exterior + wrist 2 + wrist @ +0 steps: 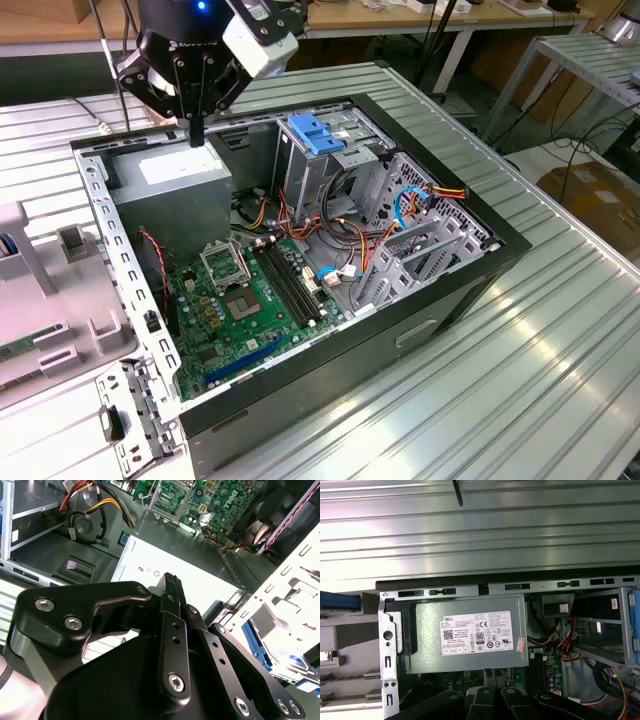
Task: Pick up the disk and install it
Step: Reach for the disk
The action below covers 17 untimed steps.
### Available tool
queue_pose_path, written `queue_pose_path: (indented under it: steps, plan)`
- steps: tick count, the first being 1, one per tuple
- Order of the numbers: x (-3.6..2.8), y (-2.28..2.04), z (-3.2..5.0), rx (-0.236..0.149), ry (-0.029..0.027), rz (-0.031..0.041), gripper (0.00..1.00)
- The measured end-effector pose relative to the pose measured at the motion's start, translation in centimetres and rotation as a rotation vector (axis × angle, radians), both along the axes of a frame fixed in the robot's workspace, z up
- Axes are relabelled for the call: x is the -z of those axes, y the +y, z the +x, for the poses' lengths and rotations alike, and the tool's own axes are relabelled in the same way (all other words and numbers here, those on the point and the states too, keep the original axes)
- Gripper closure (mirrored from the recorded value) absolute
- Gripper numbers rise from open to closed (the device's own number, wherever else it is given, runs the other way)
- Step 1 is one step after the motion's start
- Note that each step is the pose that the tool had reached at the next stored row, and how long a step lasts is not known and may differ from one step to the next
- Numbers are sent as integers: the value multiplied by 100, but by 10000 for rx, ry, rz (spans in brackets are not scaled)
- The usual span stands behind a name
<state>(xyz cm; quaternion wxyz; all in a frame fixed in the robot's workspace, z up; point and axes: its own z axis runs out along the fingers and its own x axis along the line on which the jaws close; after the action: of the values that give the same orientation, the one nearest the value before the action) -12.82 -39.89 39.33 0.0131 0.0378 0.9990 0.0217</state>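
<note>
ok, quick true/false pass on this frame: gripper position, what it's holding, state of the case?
1. The gripper is above the power supply. True.
2. The gripper grips the disk. False: its jaws are shut with nothing between them.
3. The case lies open with the motherboard exposed. True.
4. The case sits on a wooden bench. False: it rests on a ribbed metal table.
5. A blue plastic bracket sits at the top of the drive cage. True.
</note>
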Motion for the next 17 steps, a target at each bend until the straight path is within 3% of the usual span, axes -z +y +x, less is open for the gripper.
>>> queue_pose_path:
  steps: [17]
  plan:
    - [0, 0, -66, 1, 1, -1, 89]
